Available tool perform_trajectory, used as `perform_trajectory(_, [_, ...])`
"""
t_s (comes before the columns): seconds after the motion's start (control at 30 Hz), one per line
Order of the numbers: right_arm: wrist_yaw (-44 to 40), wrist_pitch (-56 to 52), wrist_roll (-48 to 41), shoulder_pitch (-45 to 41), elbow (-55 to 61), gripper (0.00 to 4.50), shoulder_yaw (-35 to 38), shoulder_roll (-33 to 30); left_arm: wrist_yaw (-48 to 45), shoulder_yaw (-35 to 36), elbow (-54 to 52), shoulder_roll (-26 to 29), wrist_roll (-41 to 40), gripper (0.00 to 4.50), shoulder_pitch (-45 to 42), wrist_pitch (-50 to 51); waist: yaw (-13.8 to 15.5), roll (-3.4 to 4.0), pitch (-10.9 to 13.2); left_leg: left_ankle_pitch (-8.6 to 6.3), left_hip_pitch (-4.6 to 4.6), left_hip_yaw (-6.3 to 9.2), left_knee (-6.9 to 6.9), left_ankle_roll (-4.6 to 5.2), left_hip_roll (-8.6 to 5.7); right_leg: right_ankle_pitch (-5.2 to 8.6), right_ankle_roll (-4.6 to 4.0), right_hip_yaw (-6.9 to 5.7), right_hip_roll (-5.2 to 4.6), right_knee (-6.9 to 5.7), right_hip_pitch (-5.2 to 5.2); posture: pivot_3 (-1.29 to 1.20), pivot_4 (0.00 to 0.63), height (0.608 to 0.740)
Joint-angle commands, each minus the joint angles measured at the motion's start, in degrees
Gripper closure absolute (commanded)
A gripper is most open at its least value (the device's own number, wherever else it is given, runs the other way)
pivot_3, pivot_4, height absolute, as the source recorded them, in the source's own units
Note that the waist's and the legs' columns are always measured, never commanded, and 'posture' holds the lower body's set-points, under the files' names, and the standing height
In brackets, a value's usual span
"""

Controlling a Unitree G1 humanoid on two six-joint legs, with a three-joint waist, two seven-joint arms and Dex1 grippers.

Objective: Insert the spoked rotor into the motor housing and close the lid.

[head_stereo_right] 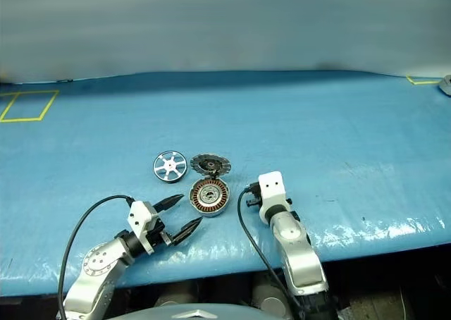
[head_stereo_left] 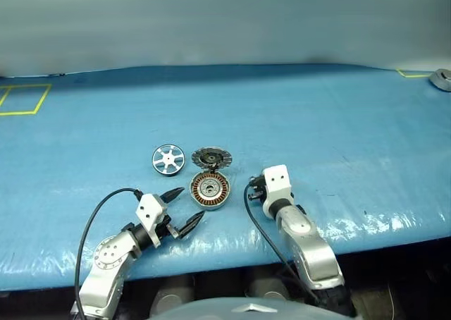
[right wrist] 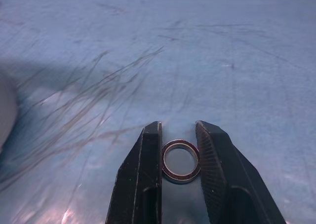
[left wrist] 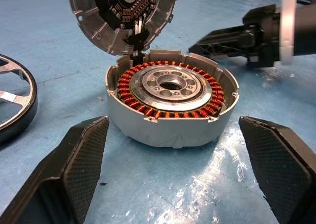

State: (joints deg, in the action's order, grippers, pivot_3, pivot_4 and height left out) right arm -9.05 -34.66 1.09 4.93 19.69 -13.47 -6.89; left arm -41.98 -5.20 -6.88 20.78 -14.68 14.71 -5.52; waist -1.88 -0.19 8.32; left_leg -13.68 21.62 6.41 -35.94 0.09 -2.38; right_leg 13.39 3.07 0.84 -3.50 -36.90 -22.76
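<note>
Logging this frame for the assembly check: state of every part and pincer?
spoked rotor: flat on table, not inserted
motor housing: upright, windings exposed
lid: open, lying back, inside up
ring washer: gripped between right pincer's fingers
left pincer: open, facing housing
right pincer: closed on washer

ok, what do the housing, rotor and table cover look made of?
Motor housing: looks like matte grey cast metal, with a copper-coloured wire ring inside. Spoked rotor: bright polished metal, judging by the mirror-like spokes. Table cover: probably glossy blue plastic sheet; it shows glare and wrinkles.
</note>
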Motion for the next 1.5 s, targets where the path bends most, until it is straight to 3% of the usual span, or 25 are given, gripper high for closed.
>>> perform_trajectory(0.03, [-7.15, -5.68, -3.09, -0.42, 9.86, 3.83, -4.04, -4.06, 0.79, 0.94, -0.49, -0.01, 0.55, 0.00, -0.76, -2.23, 0.01, 0.01, 0.12, 0.00, 0.01, 0.00, -0.04, 0.00, 0.00, 0.00, 0.01, -0.01, -0.01, 0.00, 0.01, 0.00, 0.150, 0.740])
perform_trajectory(0.27, [-13.18, -12.67, -6.94, -7.42, 18.38, 3.83, -9.06, -8.53, 1.13, 1.11, 0.84, -0.33, 0.62, 0.00, -2.55, -3.12, 0.18, 0.02, 0.37, 0.01, 0.11, 0.06, -0.04, -0.01, 0.00, -0.08, 0.14, -0.11, 0.01, 0.01, -0.06, 0.00, 0.150, 0.740])
perform_trajectory(0.77, [-11.69, -8.06, -5.47, -13.15, 6.28, 3.83, -13.98, -3.29, 0.74, 1.94, 3.56, -0.26, 0.32, 0.00, -2.68, -4.81, 0.61, 0.00, 0.39, -0.06, 0.27, 0.10, -0.02, -0.02, -0.03, -0.16, 0.34, -0.15, -0.01, 0.05, -0.19, 0.00, 0.150, 0.740])
perform_trajectory(1.5, [-10.61, -2.63, -5.18, -13.61, -1.99, 3.83, -12.59, 0.30, 1.11, 1.68, 3.06, -0.54, 0.51, 0.00, -2.35, -4.61, 0.54, -0.01, 0.39, -0.05, 0.25, 0.09, -0.03, -0.02, -0.04, -0.18, 0.36, -0.15, 0.00, 0.03, -0.18, 0.00, 0.150, 0.740])
